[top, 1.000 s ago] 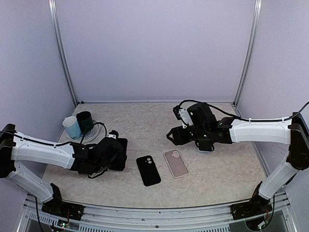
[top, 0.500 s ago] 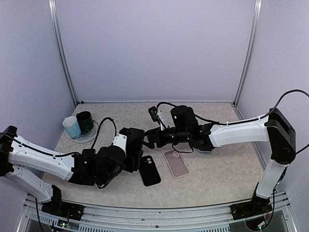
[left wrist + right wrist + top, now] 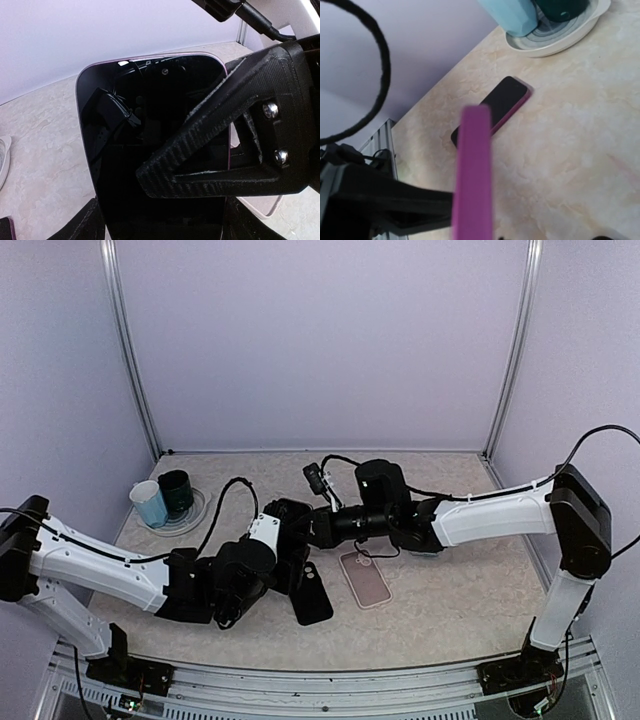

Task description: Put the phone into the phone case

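Observation:
The phone (image 3: 150, 125), black-screened with a pink-purple rim, stands upright between the fingers of my left gripper (image 3: 288, 543), which grips it across its width. My right gripper (image 3: 318, 526) meets it from the right and is shut on the phone's far edge. One right finger (image 3: 225, 130) crosses the screen in the left wrist view. In the right wrist view the phone is a purple strip (image 3: 472, 175) seen edge-on. The pink phone case (image 3: 365, 579) lies flat on the table just right of both grippers, and its corner (image 3: 262, 205) shows low in the left wrist view.
A black phone-shaped slab (image 3: 311, 596) with camera rings lies on the table under the grippers, left of the case. A dark slab with a magenta edge (image 3: 495, 107) shows on the table in the right wrist view. A plate (image 3: 190, 518) with two cups stands at the far left.
My left arm carried the phone right towards the table's middle. My right arm swung left to meet it and its jaws went from open to shut on the phone's edge.

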`<action>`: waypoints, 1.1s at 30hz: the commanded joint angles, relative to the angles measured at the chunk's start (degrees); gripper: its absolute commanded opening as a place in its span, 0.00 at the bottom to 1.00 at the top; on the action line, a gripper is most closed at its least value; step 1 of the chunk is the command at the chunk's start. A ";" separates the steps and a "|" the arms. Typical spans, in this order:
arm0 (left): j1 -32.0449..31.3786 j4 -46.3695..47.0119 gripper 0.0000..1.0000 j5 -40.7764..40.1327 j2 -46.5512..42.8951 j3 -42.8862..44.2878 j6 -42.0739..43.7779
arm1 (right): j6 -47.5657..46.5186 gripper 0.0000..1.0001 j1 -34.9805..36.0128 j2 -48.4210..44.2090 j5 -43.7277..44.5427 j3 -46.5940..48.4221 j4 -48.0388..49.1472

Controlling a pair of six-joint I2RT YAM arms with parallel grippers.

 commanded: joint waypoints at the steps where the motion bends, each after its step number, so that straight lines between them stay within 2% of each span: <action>1: -1.01 2.04 0.52 2.12 1.01 3.61 2.51 | -2.79 0.00 -3.23 -5.64 -0.71 -2.70 -2.17; 2: -1.01 1.74 0.67 3.13 1.24 4.34 2.72 | -3.42 0.00 -4.07 -7.02 -0.61 -3.75 -2.81; 4: -1.01 0.65 0.83 4.14 1.93 6.04 2.64 | -5.80 0.00 -6.11 -9.92 -0.72 -5.47 -5.22; 7: -1.01 -1.22 0.97 5.90 2.81 8.90 2.30 | -9.33 0.00 -10.09 -14.88 0.31 -7.76 -11.05; 8: -1.01 -1.59 0.99 7.37 3.53 9.80 2.70 | -10.26 0.00 -11.69 -17.34 1.69 -8.73 -14.92; 13: -1.10 -8.92 0.99 12.86 11.55 18.00 3.27 | -11.17 0.00 -18.78 -26.77 10.45 -13.24 -26.84; 17: -1.16 -13.88 0.98 22.21 20.51 25.85 3.84 | -11.03 0.00 -21.12 -31.25 17.04 -14.56 -35.22; 21: -1.68 -15.53 0.83 33.22 26.85 31.34 4.71 | -12.00 0.00 -22.09 -32.84 19.69 -14.53 -40.45; 24: -1.79 -19.02 0.66 39.81 30.69 36.25 5.93 | -12.11 0.00 -23.63 -34.03 21.87 -14.96 -42.41; 27: -1.83 -21.81 0.62 41.54 34.98 40.19 6.87 | -11.51 0.00 -24.77 -36.19 21.66 -16.54 -42.93; 30: -1.65 -24.00 0.64 39.42 38.88 43.93 8.44 | -12.02 0.00 -25.53 -38.11 20.45 -18.18 -42.65; 33: -0.65 -28.67 0.65 37.48 43.90 51.22 10.40 | -13.37 0.00 -25.70 -38.68 19.36 -18.26 -43.32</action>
